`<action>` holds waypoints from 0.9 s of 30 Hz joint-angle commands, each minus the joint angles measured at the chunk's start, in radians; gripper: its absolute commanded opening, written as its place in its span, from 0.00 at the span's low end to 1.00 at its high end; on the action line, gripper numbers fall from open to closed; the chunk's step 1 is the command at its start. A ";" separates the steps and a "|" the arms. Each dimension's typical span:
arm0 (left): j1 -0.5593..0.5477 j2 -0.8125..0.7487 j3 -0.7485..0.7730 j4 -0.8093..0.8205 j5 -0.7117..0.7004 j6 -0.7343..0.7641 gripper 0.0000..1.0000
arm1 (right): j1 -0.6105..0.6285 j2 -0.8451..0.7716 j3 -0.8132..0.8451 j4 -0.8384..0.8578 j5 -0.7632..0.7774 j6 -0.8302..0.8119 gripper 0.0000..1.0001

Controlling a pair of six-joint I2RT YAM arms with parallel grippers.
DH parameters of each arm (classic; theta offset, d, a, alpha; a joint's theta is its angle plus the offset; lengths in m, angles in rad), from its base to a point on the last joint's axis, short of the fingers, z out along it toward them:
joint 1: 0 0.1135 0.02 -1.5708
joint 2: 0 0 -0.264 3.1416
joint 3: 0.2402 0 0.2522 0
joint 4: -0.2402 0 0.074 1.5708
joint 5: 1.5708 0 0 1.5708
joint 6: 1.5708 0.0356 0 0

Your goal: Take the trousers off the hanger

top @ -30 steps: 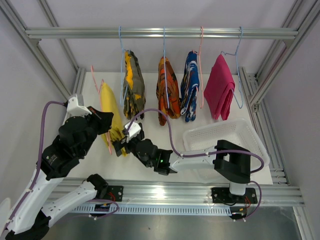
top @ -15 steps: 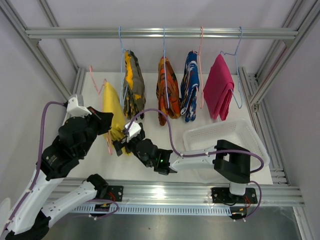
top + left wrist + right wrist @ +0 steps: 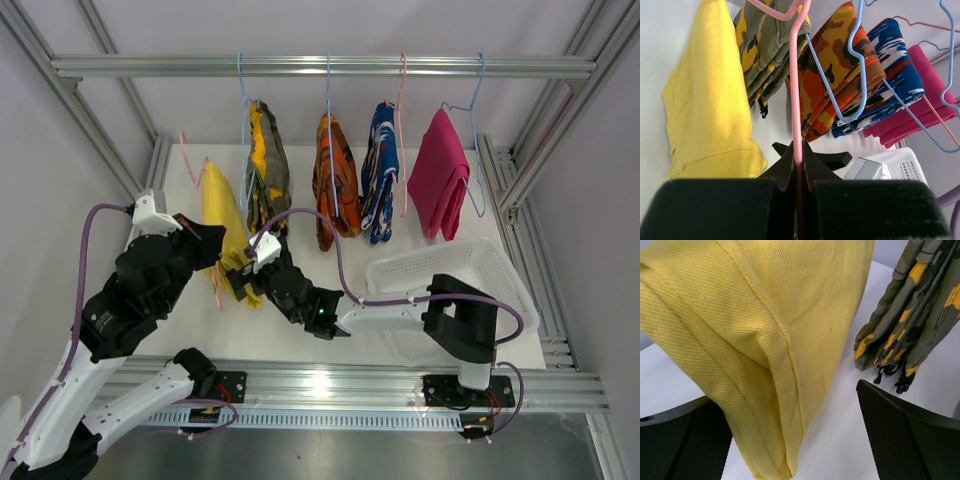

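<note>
Now left tool [image 3: 799, 161] clamped tight on pink hanger [image 3: 794, 85]; right tool [image 3: 792, 437] jaws wide apart, straddling yellow trousers [image 3: 765, 315] bottom edge.

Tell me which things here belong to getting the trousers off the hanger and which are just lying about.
In the job: yellow trousers; pink hanger, clamped by the left fingers; right fingers, open around those trousers.
Just hanging or lying about: camouflage trousers, orange trousers, blue trousers, magenta trousers, white basket.
</note>
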 commanded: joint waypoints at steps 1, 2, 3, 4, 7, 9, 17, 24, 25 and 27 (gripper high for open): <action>0.001 -0.027 0.023 0.184 -0.009 0.033 0.00 | -0.015 0.021 0.058 0.026 0.008 -0.010 0.99; 0.001 -0.026 0.018 0.184 -0.009 0.031 0.00 | -0.015 0.024 0.063 0.026 0.004 -0.008 0.99; 0.001 -0.027 0.020 0.182 -0.008 0.029 0.01 | -0.015 0.025 0.069 0.028 -0.001 -0.010 0.99; 0.001 -0.026 0.020 0.180 -0.009 0.026 0.00 | -0.016 0.027 0.074 0.029 -0.006 -0.010 0.99; 0.001 -0.027 0.017 0.171 -0.017 0.014 0.00 | -0.013 0.027 0.087 0.035 -0.018 -0.013 0.99; 0.001 -0.029 0.015 0.173 -0.017 0.013 0.00 | -0.013 0.028 0.091 0.049 -0.016 -0.019 0.99; 0.001 -0.030 0.014 0.168 0.003 0.000 0.00 | -0.012 0.033 0.112 0.098 0.010 -0.056 0.99; 0.001 -0.033 0.011 0.167 0.014 -0.006 0.00 | -0.016 0.038 0.117 0.147 0.022 -0.077 0.94; 0.001 -0.035 0.012 0.167 0.018 -0.007 0.00 | -0.016 0.039 0.120 0.149 0.020 -0.082 0.93; 0.001 -0.032 0.012 0.167 0.023 -0.009 0.00 | -0.018 0.047 0.135 0.150 0.022 -0.087 0.91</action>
